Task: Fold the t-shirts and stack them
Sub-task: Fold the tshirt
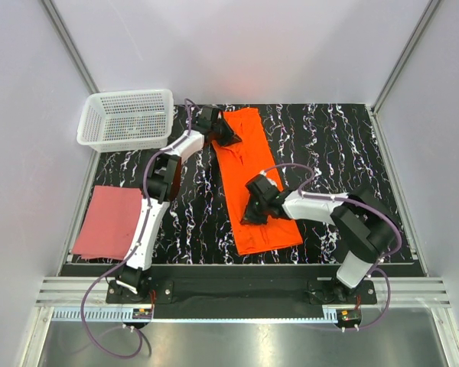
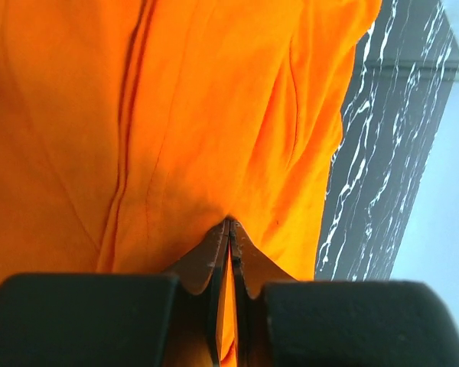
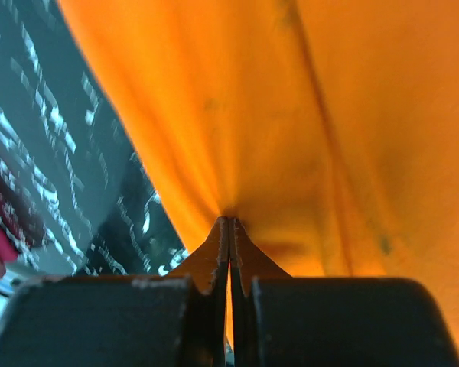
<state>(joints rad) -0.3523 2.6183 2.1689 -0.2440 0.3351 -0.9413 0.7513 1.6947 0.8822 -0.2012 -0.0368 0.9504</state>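
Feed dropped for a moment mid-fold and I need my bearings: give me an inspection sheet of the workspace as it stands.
Surface: black white-veined table, no spills seen.
Job's things: orange t-shirt lies as a long strip mid-table; pink-red t-shirt lies folded flat at the left edge.
Clutter: white mesh basket, empty, far-left corner.
Claws: left claw shut on the orange t-shirt's far end; right claw shut on its near left edge.
Cables: purple cables loop along both arms; no snag seen.
Surroundings: white walls, metal frame; nothing else seen.
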